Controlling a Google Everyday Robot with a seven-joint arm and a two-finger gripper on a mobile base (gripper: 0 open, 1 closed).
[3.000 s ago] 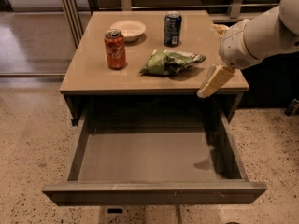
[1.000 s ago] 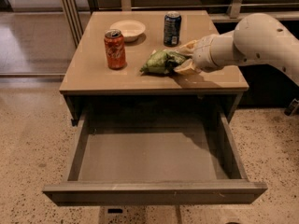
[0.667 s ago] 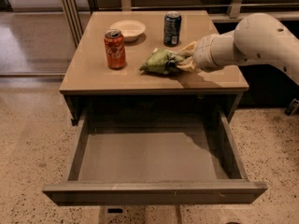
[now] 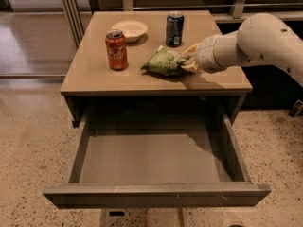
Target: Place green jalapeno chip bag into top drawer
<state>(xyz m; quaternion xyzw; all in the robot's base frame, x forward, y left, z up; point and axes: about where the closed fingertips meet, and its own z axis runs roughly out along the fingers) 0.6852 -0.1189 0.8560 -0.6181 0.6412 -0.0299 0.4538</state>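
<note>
The green jalapeno chip bag (image 4: pixel 163 62) lies crumpled on the tabletop, right of the middle. My gripper (image 4: pixel 188 60) reaches in from the right, and its cream fingers (image 4: pixel 191 50) are closed around the bag's right end. The bag still rests on the table. The top drawer (image 4: pixel 142 160) is pulled wide open below the tabletop. Its grey floor is bare and its front panel (image 4: pixel 156 195) is nearest the camera.
An orange-red can (image 4: pixel 116 49) stands at the left of the table (image 4: pixel 94 79). A dark blue can (image 4: pixel 174 29) stands at the back, just behind the bag. A shallow cream bowl (image 4: pixel 129 30) sits at the back left. My white arm (image 4: pixel 255 44) crosses the table's right edge.
Three seconds ago the gripper hung off the table's right front corner. It has since moved left onto the bag's right end. Over the last second it has barely moved and the bag stays in place.
</note>
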